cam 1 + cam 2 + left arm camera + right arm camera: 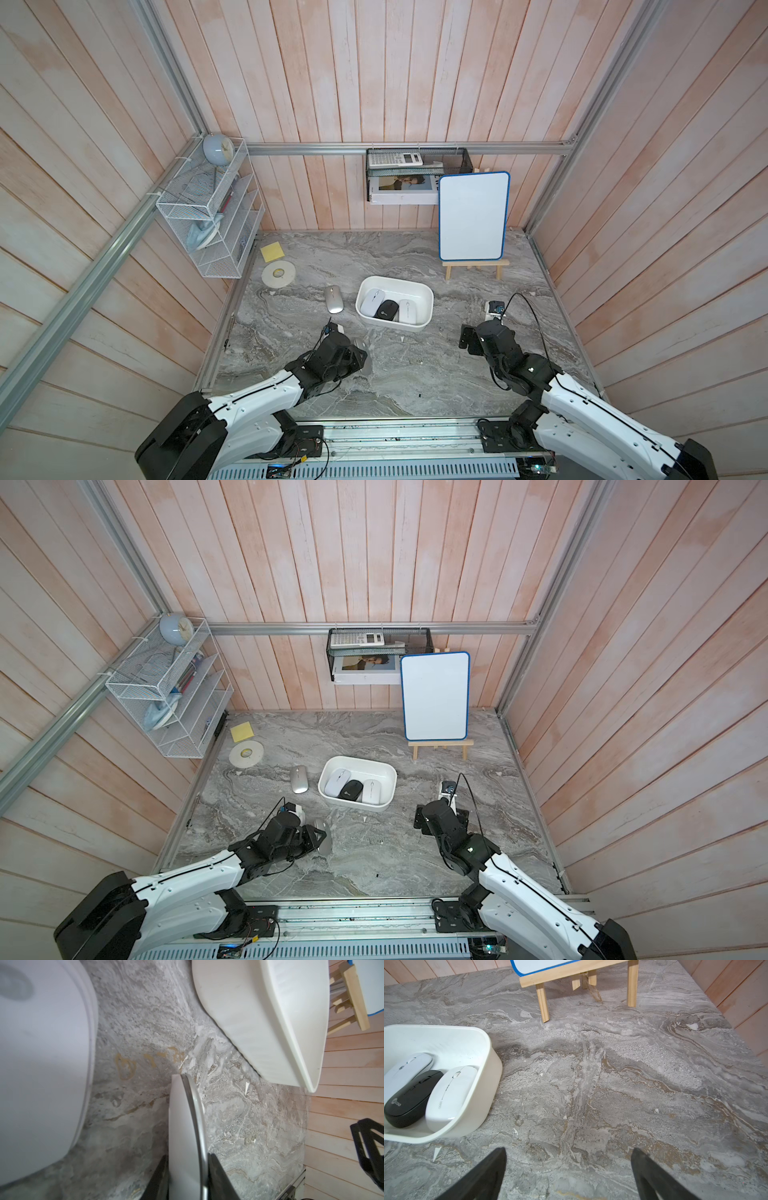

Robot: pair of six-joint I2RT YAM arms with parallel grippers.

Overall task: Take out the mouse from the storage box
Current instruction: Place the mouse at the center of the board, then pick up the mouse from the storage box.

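Observation:
The white storage box [395, 279] [360, 765] stands mid-table and holds three mice: a white mouse [372, 302], a black mouse [386, 309] and another white mouse [407, 311]. The right wrist view shows them too: white [406, 1068], black [411, 1097] and white [450, 1093]. My left gripper [360, 354] [187, 1160] is shut on a silver-grey mouse [186, 1126] [323, 838], held on its edge, in front of the box and to its left. My right gripper [467, 337] [569, 1150] stands open over bare table, right of the box.
Another silver mouse [333, 299] lies on the table left of the box. A tape roll [278, 274] and yellow notes [272, 251] sit at the back left. A whiteboard on a wooden easel [473, 216] stands at the back right. A wire rack [212, 216] hangs on the left wall.

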